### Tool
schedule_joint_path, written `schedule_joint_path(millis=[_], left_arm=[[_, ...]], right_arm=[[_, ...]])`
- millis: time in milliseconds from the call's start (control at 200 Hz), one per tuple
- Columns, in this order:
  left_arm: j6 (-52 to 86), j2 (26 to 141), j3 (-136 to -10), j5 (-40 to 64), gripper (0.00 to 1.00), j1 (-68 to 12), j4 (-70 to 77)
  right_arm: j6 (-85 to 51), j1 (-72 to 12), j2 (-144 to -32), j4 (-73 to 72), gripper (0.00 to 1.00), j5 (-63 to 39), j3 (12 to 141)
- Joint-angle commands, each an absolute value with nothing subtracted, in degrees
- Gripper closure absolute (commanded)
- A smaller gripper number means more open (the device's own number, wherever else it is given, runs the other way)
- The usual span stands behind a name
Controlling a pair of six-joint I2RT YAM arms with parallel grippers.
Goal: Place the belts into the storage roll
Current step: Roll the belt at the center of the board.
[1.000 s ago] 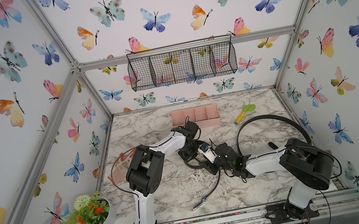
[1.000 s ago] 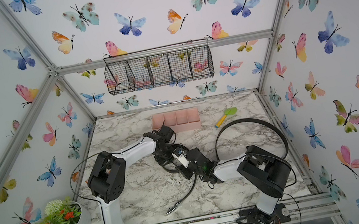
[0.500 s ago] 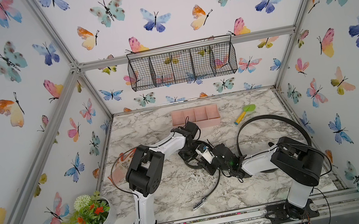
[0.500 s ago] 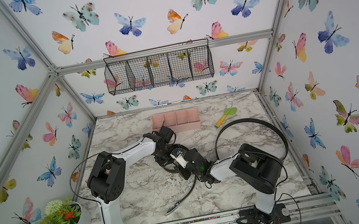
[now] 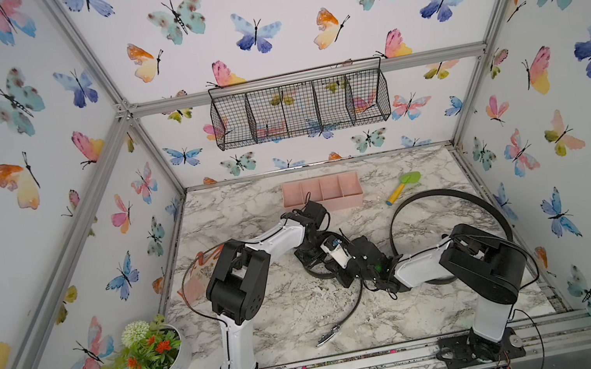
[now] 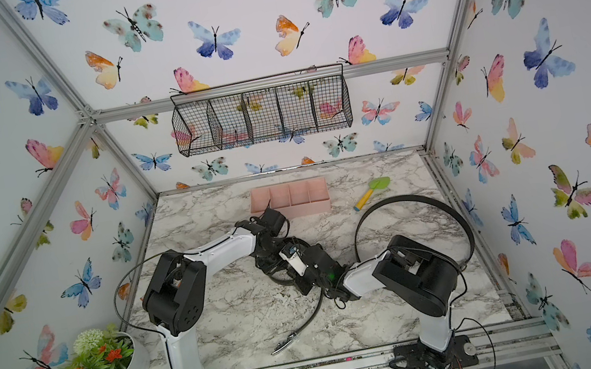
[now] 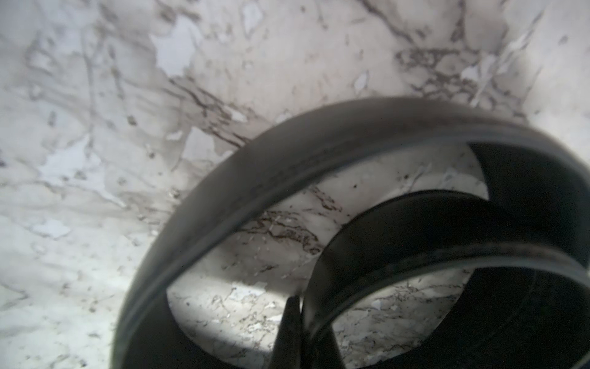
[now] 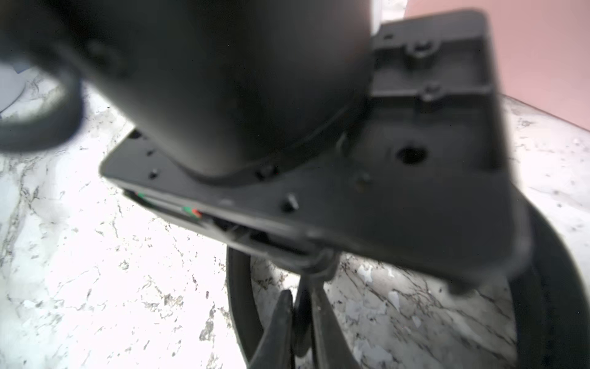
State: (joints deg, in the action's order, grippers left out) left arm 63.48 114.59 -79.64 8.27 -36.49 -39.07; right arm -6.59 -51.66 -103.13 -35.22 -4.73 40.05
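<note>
One black belt lies coiled point(image 5: 318, 274) at the table's middle, and its tail point(image 5: 352, 307) runs to a silver buckle point(image 5: 327, 338) near the front. My left gripper point(image 5: 309, 260) is shut on the coil's inner turn point(image 7: 415, 223); the fingertips point(image 7: 292, 314) pinch its edge. My right gripper point(image 5: 324, 260) comes from the right beside it, shut on the same belt's strap point(image 8: 301, 316). The second belt point(image 5: 447, 195) stands as a wide loop at the right, behind the right arm. The pink storage roll point(image 5: 330, 205) sits at the back, with nothing showing in its compartments.
A green and yellow toy spade point(image 5: 403, 185) lies between the storage roll and the wide loop. A potted plant point(image 5: 154, 350) stands at the front left corner. A black wire basket point(image 5: 299, 109) hangs on the back wall. Both arms crowd the table's middle.
My right arm has reached further left towards the left gripper, and its jaws have closed on the belt. The left arm and the wide loop have not moved.
</note>
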Motion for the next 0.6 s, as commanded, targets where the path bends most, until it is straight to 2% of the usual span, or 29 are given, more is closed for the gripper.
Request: schedule_joint_path(millis=[0, 45, 225, 506, 571, 596], left_arm=[[62.9, 114.7, -78.0, 11.9, 1.00, -37.1, -39.7], [62.7, 114.7, -77.8, 12.0, 1.00, -37.1, -39.5], [61.7, 109.5, -75.1, 12.5, 0.78, -36.9, -36.7], [62.1, 108.4, -73.1, 13.8, 0.81, -36.5, -34.4], [61.9, 108.6, -73.5, 13.9, 0.77, -36.4, -34.6], [61.7, 108.4, -73.6, 13.7, 0.70, -36.3, -34.5]], right_arm=[[-7.0, -51.3, -103.7, -35.7, 0.89, -4.1, 40.9], [-7.1, -51.2, -103.3, -35.9, 0.91, -3.7, 40.6], [-6.9, -50.6, -101.5, -36.1, 0.97, -3.1, 39.7], [-7.9, -50.3, -102.4, -36.6, 0.97, -4.7, 39.7], [-8.1, -50.2, -101.8, -36.6, 0.97, -4.1, 39.1], [-7.9, -50.2, -101.5, -36.6, 0.97, -4.0, 38.9]])
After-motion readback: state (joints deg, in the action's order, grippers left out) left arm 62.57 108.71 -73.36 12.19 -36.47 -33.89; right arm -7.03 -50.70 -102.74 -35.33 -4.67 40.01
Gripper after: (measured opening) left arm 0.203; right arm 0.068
